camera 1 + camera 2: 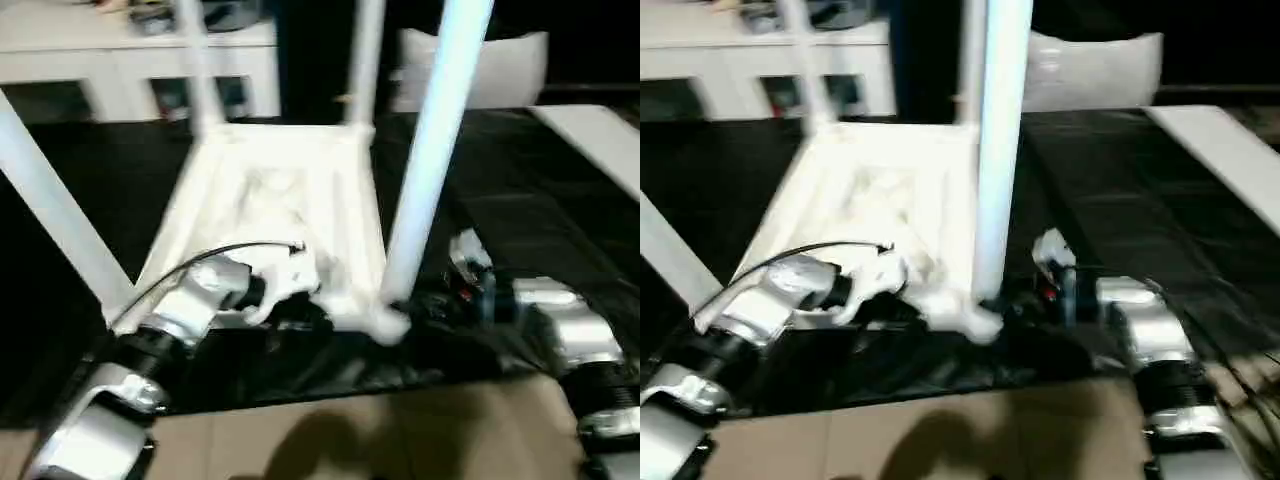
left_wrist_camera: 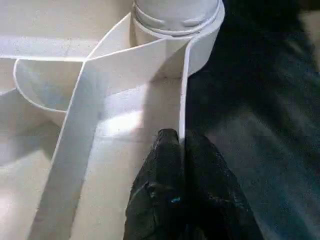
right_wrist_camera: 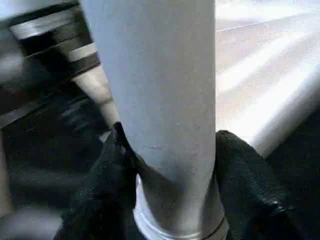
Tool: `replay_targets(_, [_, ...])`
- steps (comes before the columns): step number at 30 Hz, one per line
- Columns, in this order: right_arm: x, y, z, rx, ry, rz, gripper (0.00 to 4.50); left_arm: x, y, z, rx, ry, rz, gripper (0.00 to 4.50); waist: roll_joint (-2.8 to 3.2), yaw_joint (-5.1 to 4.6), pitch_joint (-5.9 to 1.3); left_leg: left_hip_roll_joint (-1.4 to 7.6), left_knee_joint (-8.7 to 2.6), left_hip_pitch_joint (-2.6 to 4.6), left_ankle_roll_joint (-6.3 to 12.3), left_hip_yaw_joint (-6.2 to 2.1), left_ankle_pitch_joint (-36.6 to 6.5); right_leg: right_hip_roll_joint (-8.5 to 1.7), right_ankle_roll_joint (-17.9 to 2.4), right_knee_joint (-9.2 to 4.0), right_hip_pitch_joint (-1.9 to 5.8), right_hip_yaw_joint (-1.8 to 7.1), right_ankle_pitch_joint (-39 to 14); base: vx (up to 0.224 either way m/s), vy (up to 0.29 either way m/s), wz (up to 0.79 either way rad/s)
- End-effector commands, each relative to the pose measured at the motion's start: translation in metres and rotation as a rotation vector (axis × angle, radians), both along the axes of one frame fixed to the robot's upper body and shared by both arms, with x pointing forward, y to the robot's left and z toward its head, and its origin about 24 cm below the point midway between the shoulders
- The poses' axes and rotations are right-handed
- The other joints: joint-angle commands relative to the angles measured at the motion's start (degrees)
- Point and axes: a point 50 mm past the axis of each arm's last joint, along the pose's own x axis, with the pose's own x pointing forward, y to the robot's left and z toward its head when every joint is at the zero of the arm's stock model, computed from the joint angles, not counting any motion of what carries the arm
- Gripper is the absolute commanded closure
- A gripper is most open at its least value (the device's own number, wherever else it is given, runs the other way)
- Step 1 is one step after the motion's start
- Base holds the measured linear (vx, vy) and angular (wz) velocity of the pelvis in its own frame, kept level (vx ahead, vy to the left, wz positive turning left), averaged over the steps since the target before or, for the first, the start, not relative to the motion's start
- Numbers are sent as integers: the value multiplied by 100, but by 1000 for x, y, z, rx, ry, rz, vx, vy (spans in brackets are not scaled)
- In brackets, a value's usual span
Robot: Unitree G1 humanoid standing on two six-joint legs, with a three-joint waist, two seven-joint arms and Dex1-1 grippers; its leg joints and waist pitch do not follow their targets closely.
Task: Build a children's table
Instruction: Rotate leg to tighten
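Tabletop [image 1: 275,215] is seen upside down at frame centre on black sheeting [image 1: 500,200], legs rising from its sockets. Near-right leg [image 1: 425,165] is clasped near its base by the right gripper [image 3: 167,165]. Tabletop rim (a thin edge) is pinched by the left gripper [image 2: 181,142], jaws clenched.

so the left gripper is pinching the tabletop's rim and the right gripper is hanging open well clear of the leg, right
Not quite. The left gripper does pinch the tabletop's rim, but the right gripper isn't clear of the leg: the right wrist view shows its fingers closed around the leg just above the socket.
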Motion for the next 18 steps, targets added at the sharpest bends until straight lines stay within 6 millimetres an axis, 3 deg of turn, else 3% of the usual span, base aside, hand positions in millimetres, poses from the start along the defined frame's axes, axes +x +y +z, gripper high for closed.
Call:
replay_targets(1, [-1,24,-33,-74,152,-120,256,9,-33,25,-128,-76,34,450,-51,97,-203,447,-813,-160,413,-91,-3151,-448,1,-19,489,812,-2388,-7,-94,-16])
replay_targets(2, [5,32,-35,-84,166,-200,256,12,-36,24,-126,-75,73,450,-400,-54,-5,-792,848,403,345,452,-1662,150,1649,-1674,-715,-146,-6211,-17,-143,-2])
replay_targets(3, [8,36,-35,-79,173,-240,256,13,-39,24,-126,-77,89,450,-342,-177,-246,-881,786,281,544,492,-1485,175,1678,-1418,-465,-29,-6165,45,-64,-31])
replay_targets(4, [16,47,-32,-63,199,-364,256,16,-46,25,-128,-81,142,450,15,-154,-444,-392,154,-407,894,137,-1052,-337,1965,-1073,563,81,-4185,45,-64,-31])
replay_targets(5, [21,49,-24,-45,193,-409,256,19,-49,25,-124,-93,173,450,101,-195,-505,-130,87,-551,911,-39,-710,-324,1924,-927,708,-36,-3237,51,0,-49])
replay_targets(6, [25,49,-16,-33,177,-434,256,21,-51,25,-118,-104,197,450,265,-95,-595,425,-116,-662,1028,-397,-397,-534,1397,-209,932,252,-2075,-15,-78,-10])
replay_targets(7, [26,49,-11,-38,154,-438,256,21,-53,26,-112,-113,203,450,329,82,-505,1020,-449,-212,1086,-576,-668,-742,116,364,414,817,-370,-15,-78,-10])
replay_targets(8, [26,48,-7,-26,145,-436,256,21,-53,26,-110,-120,197,450,47,39,-270,276,-268,-87,578,-96,-1656,-585,-268,-294,220,863,-1551,6,-95,14])
replay_targets(9, [26,48,-5,-13,138,-440,201,21,-53,26,-107,-121,195,450,-255,31,-154,-441,305,51,380,226,-1524,-246,823,-976,-118,397,-3922,-46,-129,1])
replay_targets(10, [27,48,-3,-4,134,-443,187,21,-53,26,-105,-122,194,450,-378,-119,-381,-897,629,-106,881,432,-1504,302,2368,-1237,62,33,-5286,-46,-129,1])
replay_targets(11, [26,48,0,9,119,-429,182,20,-52,26,-98,-129,176,450,-175,-146,-365,-729,537,-33,1124,361,-1602,527,2971,-1553,4,-351,-4743,-48,-183,-22])
replay_targets(12, [25,47,2,14,96,-408,182,18,-49,25,-83,-134,158,450,368,300,-690,791,-30,-534,1399,-411,-1594,-274,2076,776,858,145,-1086,266,116,-29])
replay_targets(13, [24,47,3,6,76,-399,152,17,-47,24,-70,-144,139,450,453,553,-475,978,-420,-362,1230,-309,-680,-585,249,753,122,933,9,266,116,-29])
replay_targets(14, [23,46,4,-3,53,-387,143,16,-44,23,-58,-151,120,450,229,312,-421,700,-220,-50,1180,-124,-1159,-610,133,799,14,1177,-420,313,177,-13])
replay_targets(15, [23,46,4,-3,53,-387,143,16,-44,23,-58,-151,120,450,54,248,-409,358,-121,-1,794,-72,-1569,-599,258,643,119,1444,-1096,12,-110,5])
replay_targets(16, [21,44,4,-9,44,-380,139,16,-42,22,-48,-150,118,450,-287,611,-355,-473,580,-283,428,111,-541,-396,1889,-373,-9,1579,-5262,12,-110,5])
replay_targets(17, [18,41,5,-17,34,-374,126,15,-38,20,-34,-158,103,450,-386,563,-352,-504,504,-486,528,33,-284,-404,1835,-311,164,1645,-5274,-40,-89,1])
replay_targets(18, [16,39,6,-22,26,-370,113,15,-36,20,-28,-157,97,450,-294,672,-402,-543,239,-590,460,-122,312,-334,1559,-167,363,1625,-3887,0,0,0])
